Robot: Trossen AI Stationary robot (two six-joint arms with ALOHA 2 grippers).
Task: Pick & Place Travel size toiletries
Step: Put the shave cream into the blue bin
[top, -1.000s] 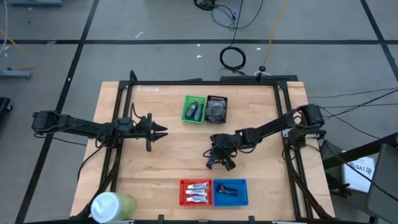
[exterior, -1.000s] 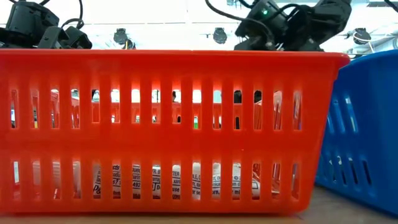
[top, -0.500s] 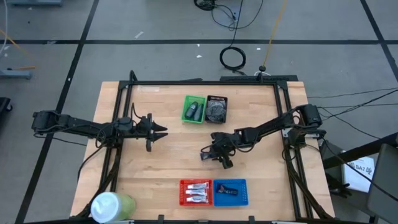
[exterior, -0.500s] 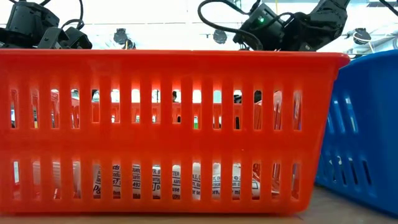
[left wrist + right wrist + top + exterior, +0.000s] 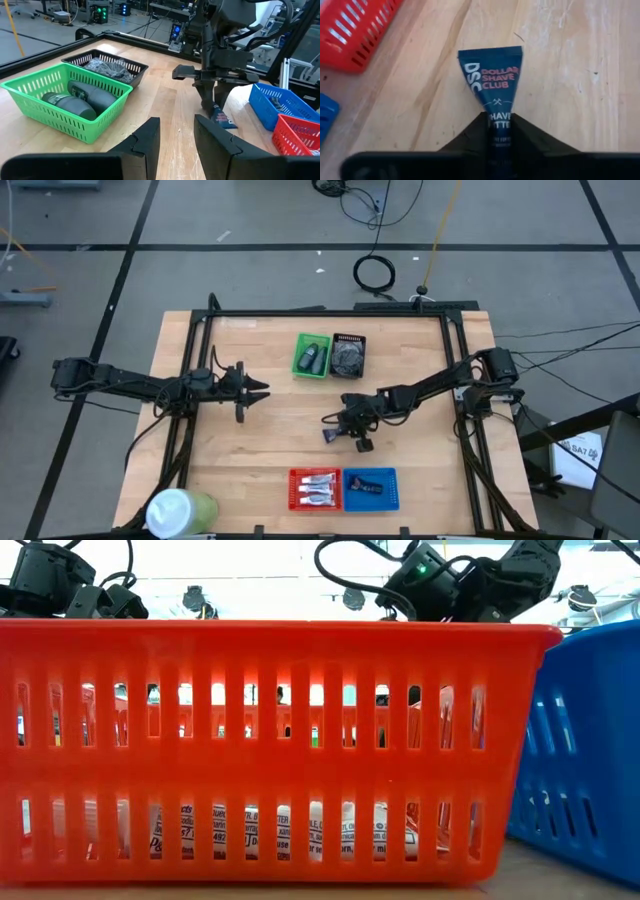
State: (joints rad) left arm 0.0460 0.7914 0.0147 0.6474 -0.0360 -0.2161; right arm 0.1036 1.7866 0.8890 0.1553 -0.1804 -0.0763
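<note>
**Right claw pinches a navy tube at mid-worktop**

From where I stand, the right claw (image 5: pixel 499 131) sits low over the middle of the worktop (image 5: pixel 270 450), its two fingers together on the narrow end of a dark navy tube (image 5: pixel 492 82). The tube's long axis runs straight out from between the fingers, its flat crimped end pointing away from the wrist; whether it is lifted clear of the wood I cannot tell. The blue tray (image 5: pixel 371 489), which already holds a dark item, lies near, toward the worktop's front edge, just beside the red tray (image 5: pixel 315 489) with its white-silver tubes (image 5: pixel 316 490). I judge the coming move to be a short carry from the claw's spot to that blue tray, and the right arm is plainly the nearer one. The left claw (image 5: pixel 176 131) waits well apart on the left side, fingers slightly apart and holding nothing. The green tray (image 5: pixel 75 100) holds the two grey oval containers (image 5: pixel 80 100).
</note>
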